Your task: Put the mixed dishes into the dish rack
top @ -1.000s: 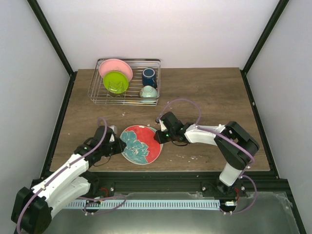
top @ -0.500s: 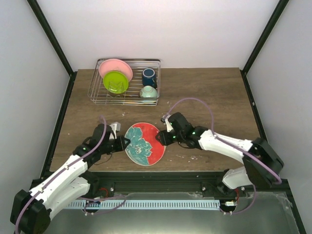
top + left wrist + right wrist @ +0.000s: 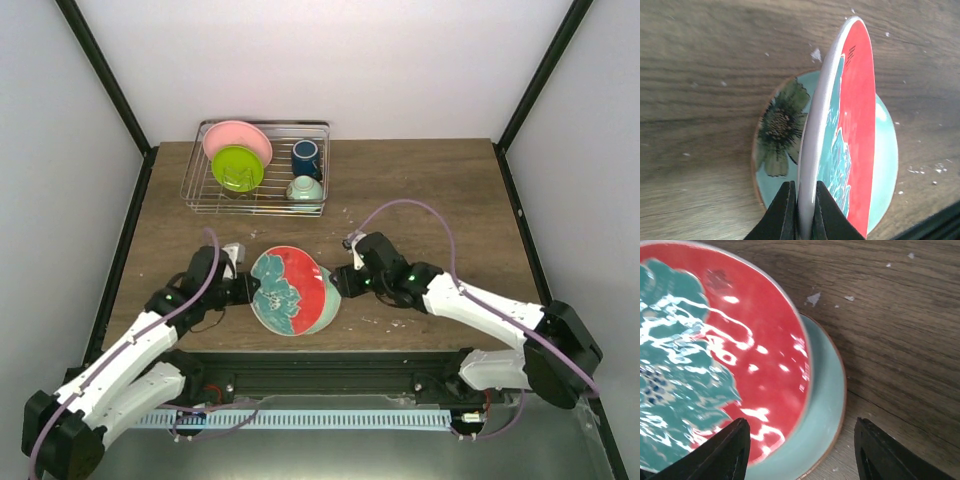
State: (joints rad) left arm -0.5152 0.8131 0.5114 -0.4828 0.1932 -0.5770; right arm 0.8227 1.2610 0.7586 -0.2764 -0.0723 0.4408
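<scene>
The red-and-teal floral plate [image 3: 285,290] is tilted up on edge; my left gripper [image 3: 247,290] is shut on its left rim. In the left wrist view the fingers [image 3: 784,212] pinch the pale rim of the plate [image 3: 855,125]. A second, teal plate with a green flower [image 3: 780,130] lies flat on the table beneath it. My right gripper [image 3: 338,283] is open at the plate's right side; in its view [image 3: 802,450] the jaws straddle the floral plate [image 3: 740,355] and the teal plate's rim [image 3: 825,390]. The dish rack [image 3: 200,190] stands at the far left.
The rack holds the pink plate [image 3: 240,138], the lime-green plate [image 3: 237,168], the dark blue cup [image 3: 305,158] and the mint-green bowl [image 3: 305,188]. White crumbs dot the wooden table [image 3: 430,190]. Black frame posts stand at the table's edges.
My left gripper has closed on the floral plate's left rim and tipped it up, showing the teal plate below. My right gripper has shifted slightly right along the plate's right edge.
</scene>
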